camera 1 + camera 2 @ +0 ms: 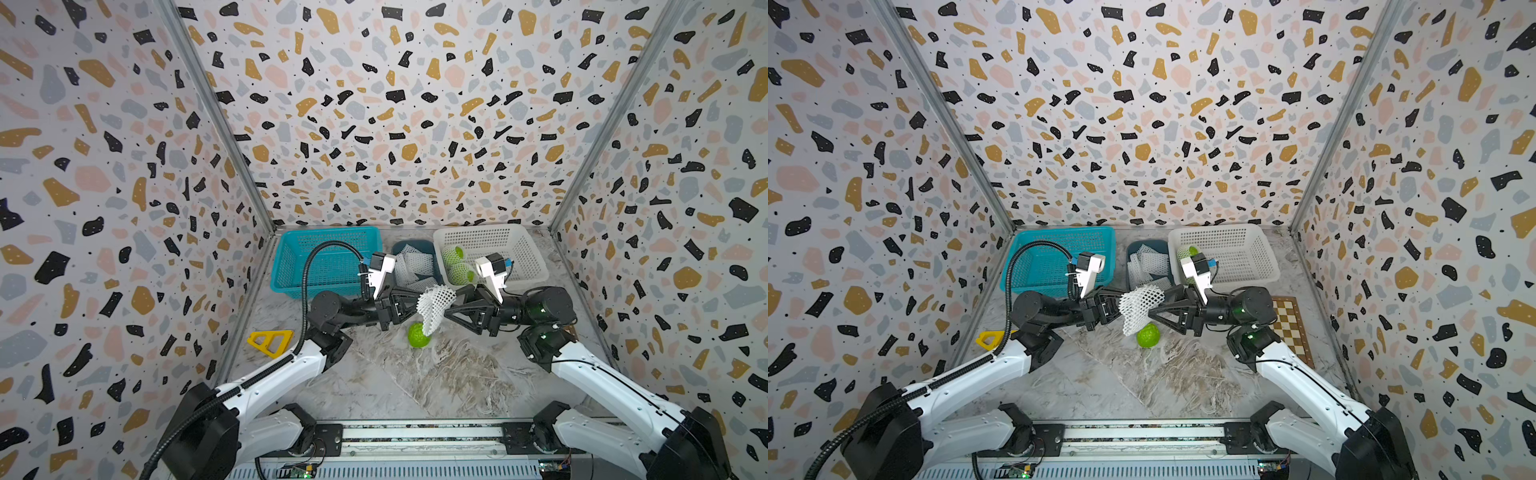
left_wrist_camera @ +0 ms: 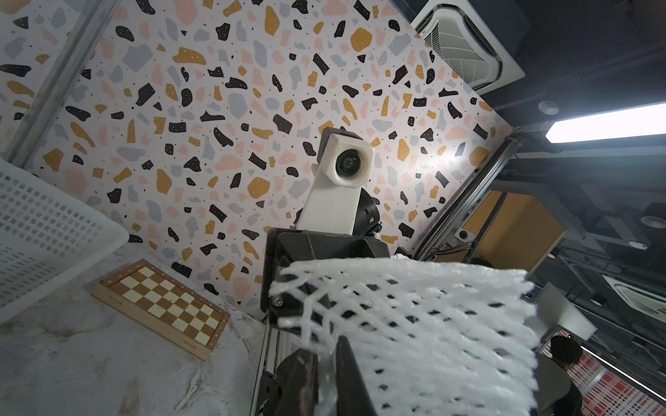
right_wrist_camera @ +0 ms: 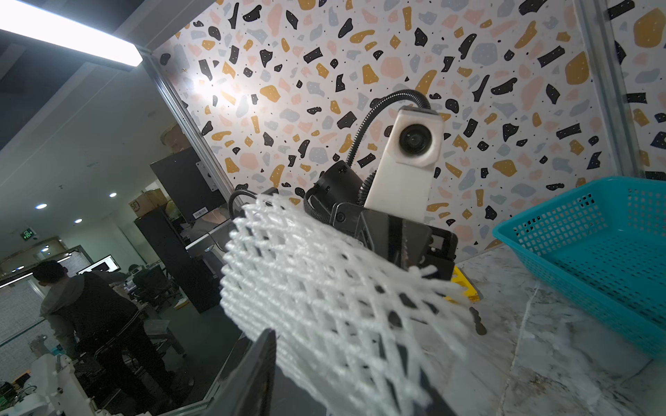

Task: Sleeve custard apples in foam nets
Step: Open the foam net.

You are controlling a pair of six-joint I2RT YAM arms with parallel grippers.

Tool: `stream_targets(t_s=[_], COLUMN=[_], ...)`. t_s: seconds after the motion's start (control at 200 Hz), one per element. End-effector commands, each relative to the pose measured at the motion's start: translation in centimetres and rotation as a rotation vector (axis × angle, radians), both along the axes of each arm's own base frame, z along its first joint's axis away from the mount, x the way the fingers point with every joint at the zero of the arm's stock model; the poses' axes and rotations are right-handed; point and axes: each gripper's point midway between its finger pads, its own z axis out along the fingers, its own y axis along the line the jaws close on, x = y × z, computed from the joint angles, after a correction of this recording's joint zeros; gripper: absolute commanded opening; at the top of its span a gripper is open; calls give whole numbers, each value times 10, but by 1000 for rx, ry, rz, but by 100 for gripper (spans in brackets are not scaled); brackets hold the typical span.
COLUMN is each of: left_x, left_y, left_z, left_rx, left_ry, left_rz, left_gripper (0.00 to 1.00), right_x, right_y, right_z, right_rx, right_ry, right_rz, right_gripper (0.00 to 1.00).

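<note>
A white foam net (image 1: 435,301) (image 1: 1140,303) hangs in the air between my two grippers, over the middle of the table. My left gripper (image 1: 415,309) (image 2: 326,353) is shut on one edge of the foam net (image 2: 432,324). My right gripper (image 1: 449,311) faces it from the other side, jaws apart around the opposite edge; one finger (image 3: 259,371) shows beside the net (image 3: 324,288). Just below the net's hanging end, a bare green custard apple (image 1: 417,336) (image 1: 1149,336) sits on the table. Two netted custard apples (image 1: 455,259) lie in the white basket (image 1: 519,249).
A teal basket (image 1: 299,257) stands at the back left. Between the baskets is a small blue bin (image 1: 411,244) of spare foam nets (image 1: 409,266). A yellow triangular piece (image 1: 270,341) lies by the left wall and a chessboard (image 1: 1291,328) by the right wall.
</note>
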Motion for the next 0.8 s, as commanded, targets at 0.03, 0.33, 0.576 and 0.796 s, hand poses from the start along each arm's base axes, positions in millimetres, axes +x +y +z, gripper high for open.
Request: stream_targets(t_s=[0.03, 0.33, 0.576, 0.796], left_x=[-1, 0, 3, 8], left_y=[3, 5, 7, 8], left_z=[3, -1, -4, -7], left_rx=[-19, -21, -11, -1], left_ry=[-32, -12, 5, 37], left_rz=[15, 26, 45, 62], left_gripper=[10, 10, 10, 12], right_x=[-11, -9, -8, 7], right_y=[-9, -19, -20, -15], right_z=[12, 11, 10, -2], right_rx=[46, 78, 79, 53], right_ry=[-63, -39, -33, 28], right_rz=[8, -9, -11, -35], right_gripper=[43, 41, 36, 15])
